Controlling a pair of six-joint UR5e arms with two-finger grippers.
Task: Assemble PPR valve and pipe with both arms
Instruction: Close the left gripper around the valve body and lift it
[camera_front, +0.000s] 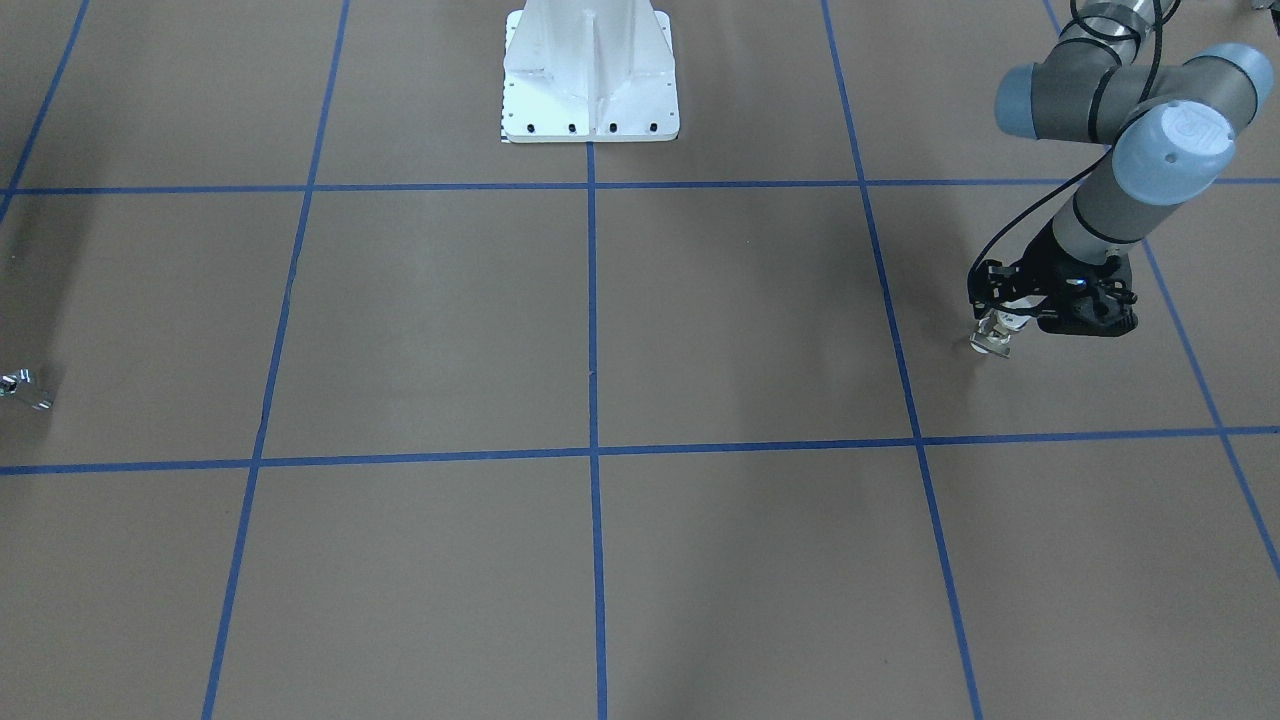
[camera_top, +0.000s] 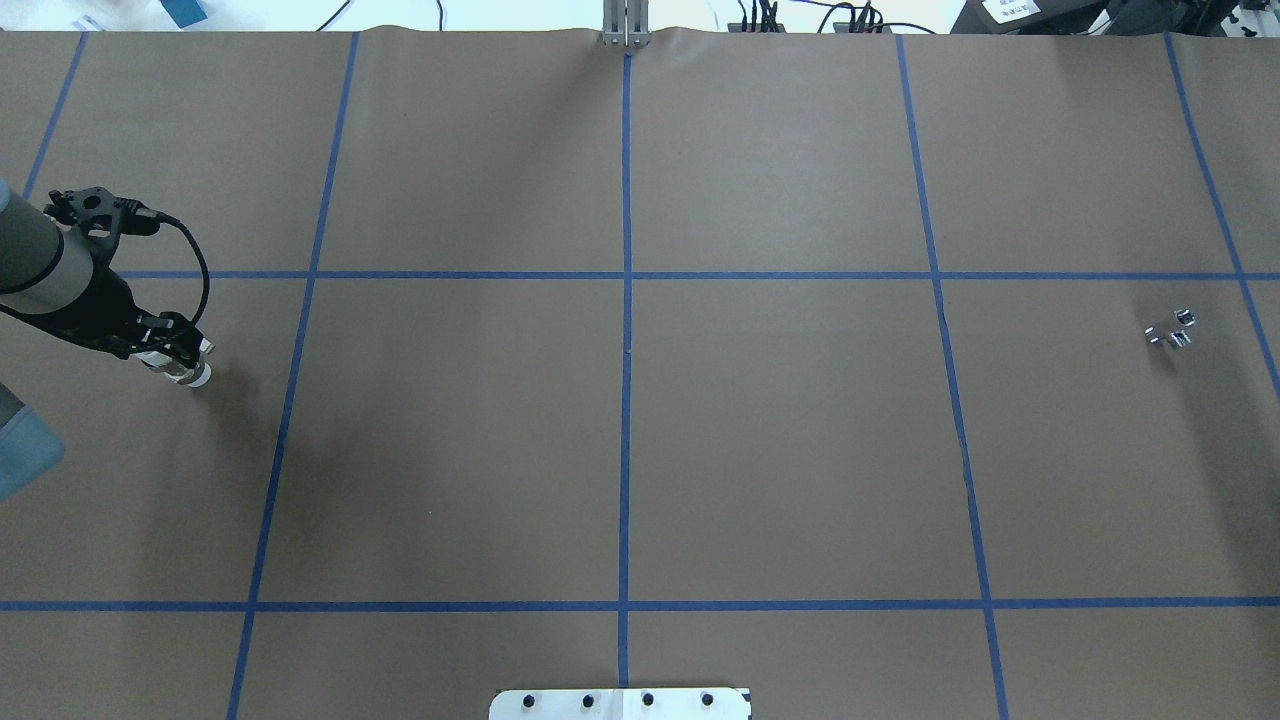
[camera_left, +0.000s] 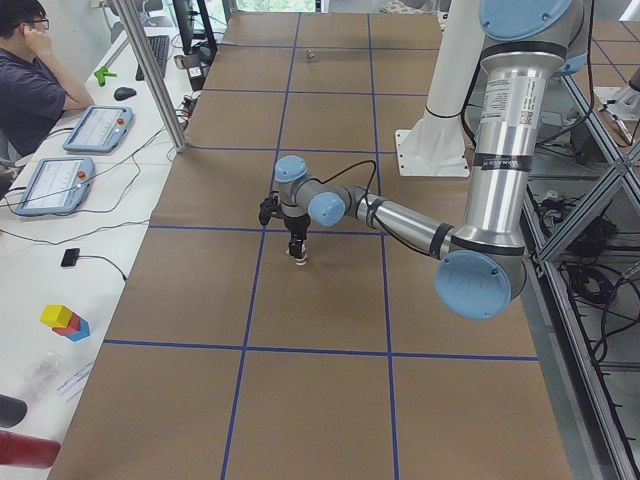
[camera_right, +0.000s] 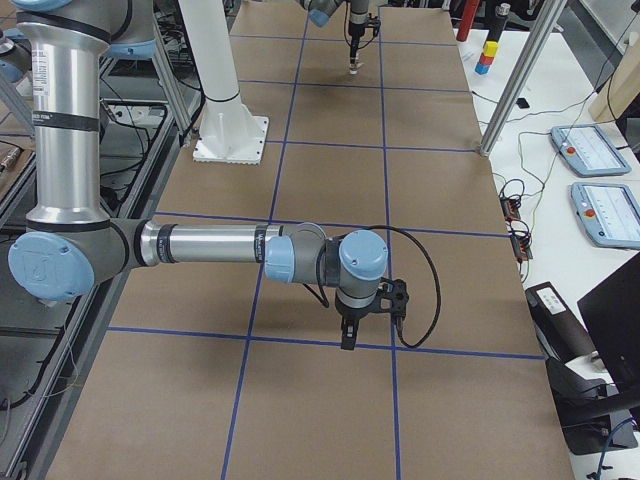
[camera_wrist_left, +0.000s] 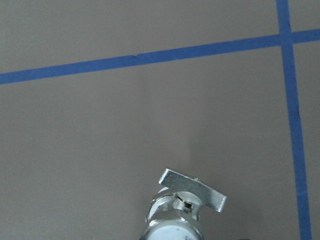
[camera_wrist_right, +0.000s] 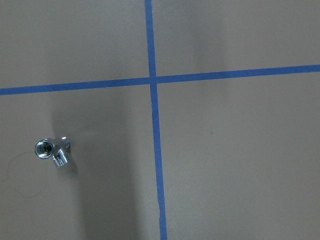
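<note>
My left gripper (camera_top: 178, 357) is shut on the PPR valve (camera_top: 193, 373), a white cylinder with a silvery middle, held upright at or just above the table at the far left. The valve also shows in the front view (camera_front: 992, 341), under the gripper (camera_front: 1003, 322). In the left wrist view the valve (camera_wrist_left: 176, 220) shows with its flat lever handle (camera_wrist_left: 192, 189). The pipe (camera_top: 1170, 329), a small silvery piece with a dark opening, lies on the table at the far right and shows in the right wrist view (camera_wrist_right: 53, 151). My right gripper (camera_right: 348, 338) hangs above the table; I cannot tell whether it is open.
The white bolted pedestal (camera_front: 590, 75) stands at the robot's side of the table. Blue tape lines (camera_top: 626, 300) grid the brown table. An operator (camera_left: 30, 70) sits by tablets beyond the far edge, near coloured blocks (camera_left: 65, 321).
</note>
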